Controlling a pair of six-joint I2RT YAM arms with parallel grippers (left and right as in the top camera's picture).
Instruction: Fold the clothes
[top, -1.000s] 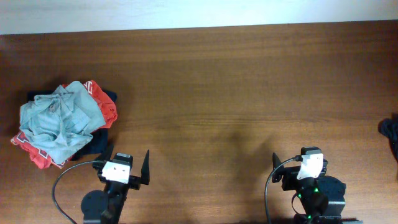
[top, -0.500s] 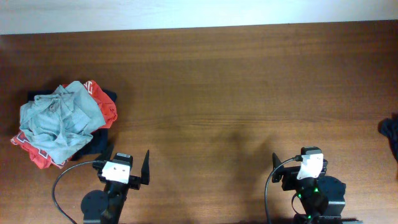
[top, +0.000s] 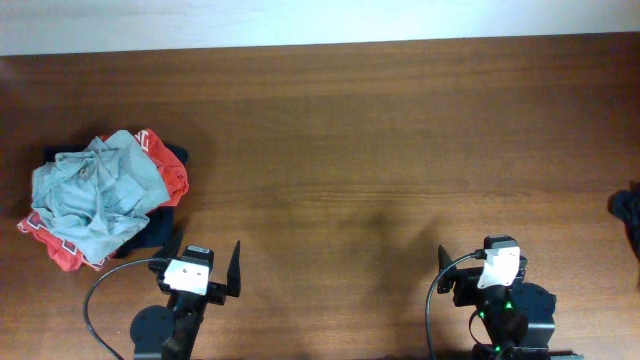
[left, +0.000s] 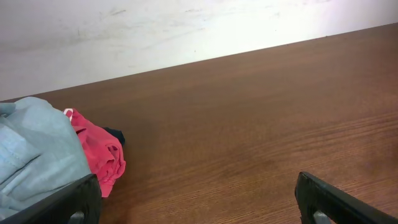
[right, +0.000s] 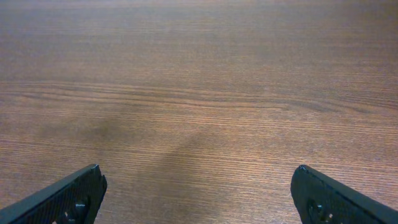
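The clothes (top: 100, 195) lie in a crumpled pile at the table's left: a grey-blue garment (top: 90, 195) on top, a red-and-white one (top: 165, 170) beneath, and a bit of navy (top: 178, 155) at the far side. A scrap of dark cloth (top: 627, 212) shows at the right edge. My left gripper (top: 203, 260) stands open near the front edge, just right of the pile, touching nothing. In its wrist view the grey-blue garment (left: 31, 155) and red garment (left: 99, 152) lie left of the left gripper (left: 198, 196). My right gripper (top: 483, 262) is open over bare wood, as the right gripper (right: 199, 190) shows up close.
The brown wooden table (top: 350, 150) stretches bare between pile and right edge. A white wall (top: 300, 20) borders its far side. Both grippers' wrists show at the front edge, with a cable (top: 95, 295) looping left of the left one.
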